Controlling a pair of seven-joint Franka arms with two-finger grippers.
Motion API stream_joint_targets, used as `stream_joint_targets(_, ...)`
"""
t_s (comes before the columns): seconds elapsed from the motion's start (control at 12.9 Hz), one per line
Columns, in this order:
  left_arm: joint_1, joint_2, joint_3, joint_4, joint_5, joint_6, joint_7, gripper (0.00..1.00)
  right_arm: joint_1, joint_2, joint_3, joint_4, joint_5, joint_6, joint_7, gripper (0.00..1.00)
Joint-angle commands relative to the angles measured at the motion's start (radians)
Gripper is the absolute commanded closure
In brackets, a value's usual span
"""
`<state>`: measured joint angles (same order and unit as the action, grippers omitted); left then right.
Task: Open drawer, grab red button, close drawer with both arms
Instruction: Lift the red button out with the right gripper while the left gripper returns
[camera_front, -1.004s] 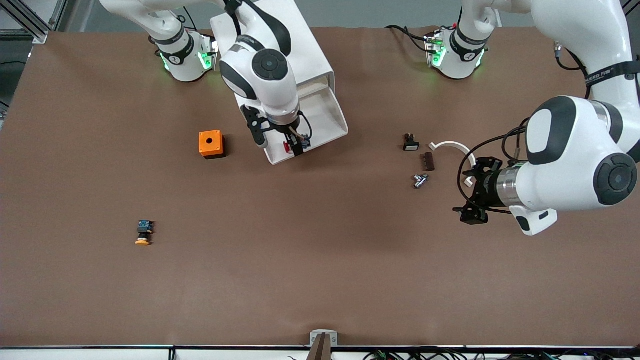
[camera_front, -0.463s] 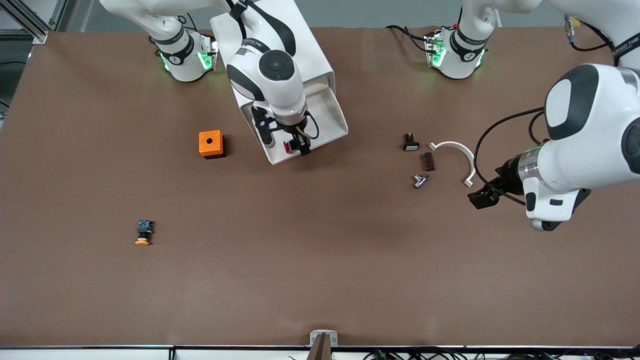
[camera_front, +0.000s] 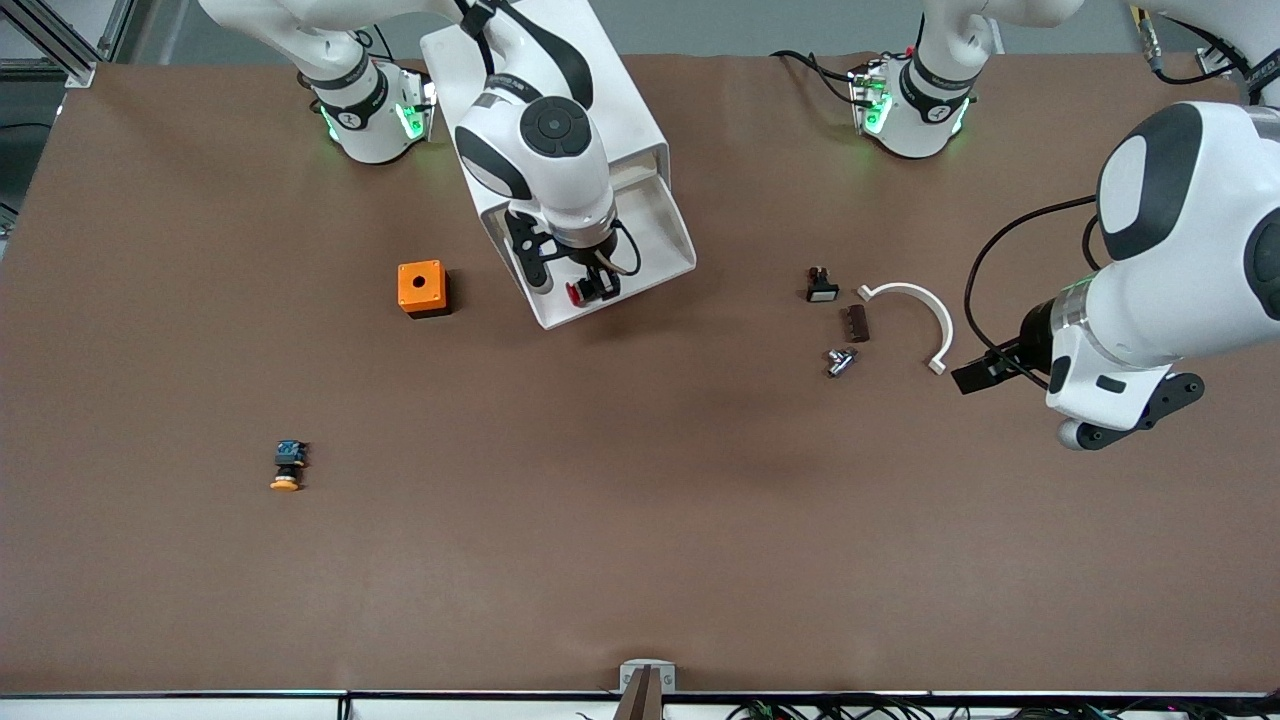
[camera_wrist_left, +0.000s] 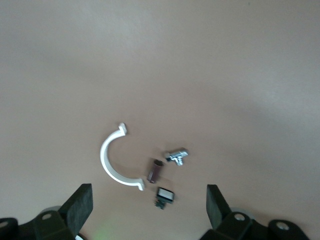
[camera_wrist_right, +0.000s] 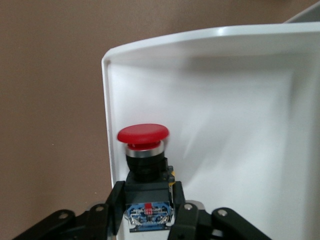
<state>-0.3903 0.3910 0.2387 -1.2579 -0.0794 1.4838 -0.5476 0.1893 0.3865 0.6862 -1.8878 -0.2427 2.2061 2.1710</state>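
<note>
Gripping button (camera_wrist_right: 144, 160) by black body, my right gripper (camera_front: 590, 287) clamped on it over open drawer (camera_front: 655, 245); lift straight, clear drawer rim, no tilt. My left gripper (camera_wrist_left: 150, 212) spread wide, empty, waits over surface (camera_front: 640, 500) beside white clip (camera_wrist_left: 112, 162), ready for closing push

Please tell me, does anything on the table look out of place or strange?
Nothing looks damaged or spilled. One oddity: a yellow-capped button lies on its side, alone on the table. The drawer is open, with the right gripper shut on the red button. The left gripper hangs open above small parts.
</note>
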Motion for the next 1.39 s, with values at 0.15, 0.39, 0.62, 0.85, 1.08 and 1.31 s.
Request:
stream_joint_targets(0.15, -0.024, -0.034, -0.013, -0.028, 0.043, 0.021, 0.041, 0.00, -0.022, 0.011, 0.038, 0.082, -0.029, -0.072, -0.101, 0.99)
stream_joint_targets(0.39, -0.024, -0.018, -0.047, -0.037, 0.029, 0.068, 0.040, 0.00, -0.043, 0.009, 0.047, 0.191, -0.024, -0.239, -0.368, 0.99)
stream_joint_targets(0.62, -0.030, 0.028, -0.111, -0.037, 0.024, 0.147, 0.026, 0.00, -0.126, 0.008, 0.039, 0.223, -0.029, -0.281, -0.634, 0.99)
stream_joint_targets(0.85, -0.065, 0.117, -0.148, -0.035, 0.024, 0.220, 0.021, 0.00, -0.149, 0.008, -0.087, 0.248, -0.029, -0.287, -0.940, 0.99)
stream_joint_targets(1.08, -0.097, 0.207, -0.151, -0.037, 0.036, 0.298, 0.032, 0.00, -0.146, 0.014, -0.245, 0.250, -0.020, -0.279, -1.266, 0.99)
stream_joint_targets(1.31, -0.160, 0.314, -0.151, -0.038, 0.047, 0.383, 0.032, 0.00, -0.152, 0.051, -0.388, 0.250, 0.015, -0.243, -1.560, 0.99)
